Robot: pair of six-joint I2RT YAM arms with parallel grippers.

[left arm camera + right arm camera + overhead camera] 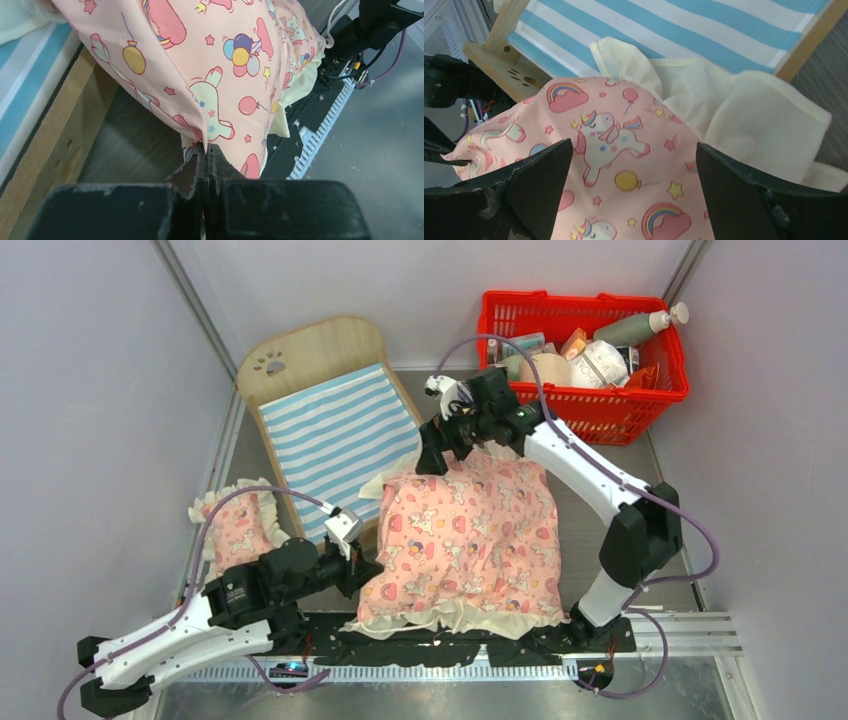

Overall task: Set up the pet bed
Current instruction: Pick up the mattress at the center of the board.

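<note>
Top view alone gives the whole layout: pet bed (335,435) on the far-left part of the table (590,530), set at a slant, arched headboard toward the back wall, striped mattress mostly bare; pink blanket (470,535) spread just right of it, centre to near; small pink pillow (237,525) just beside the bed's left rail near the foot end; red basket (600,412) with bottles and packets at far right. Left wrist view adds what the top view hides: left gripper (206,150) jaws pressed together on a fold at the blanket's near-left edge, fabric lifted off the table there. Right wrist view adds: right gripper (634,165) jaws wide apart, hanging above the blanket's far-left corner, where the cream frill is flipped up and lies over the edge of the striped mattress. Surface: dark grey wood-grain top, black strip and metal rail along the near edge; plain pale walls on three sides. Bed relative to jaws: its foot end lies just left of the closed left jaws, plywood rail apart from them; its right side lies just beyond the open right jaws; neither gripper touches the frame
</note>
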